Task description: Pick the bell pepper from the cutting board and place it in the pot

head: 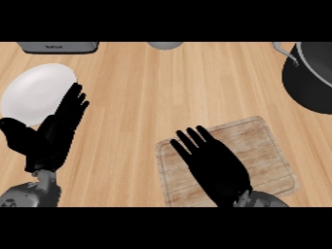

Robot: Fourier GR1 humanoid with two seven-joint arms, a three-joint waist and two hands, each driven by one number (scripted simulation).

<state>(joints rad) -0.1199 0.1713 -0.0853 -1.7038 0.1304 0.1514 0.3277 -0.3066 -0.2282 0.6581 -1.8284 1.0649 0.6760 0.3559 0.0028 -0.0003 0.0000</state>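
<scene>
Head view: right robot hand (213, 163), flat and released, over the cutting board (269, 146); bell pepper unseen (perhaps beneath the palm).
Close squarely round the bell pepper before lifting toward the pot (305, 92) at upper right.

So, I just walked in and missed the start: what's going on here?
The right hand hovers open over the board, fingers straight, holding nothing visible. No pepper shows; it may be hidden beneath that hand. The pot stands at the upper right, apart from the board. The left hand rests open at the left, by the plate.
</scene>
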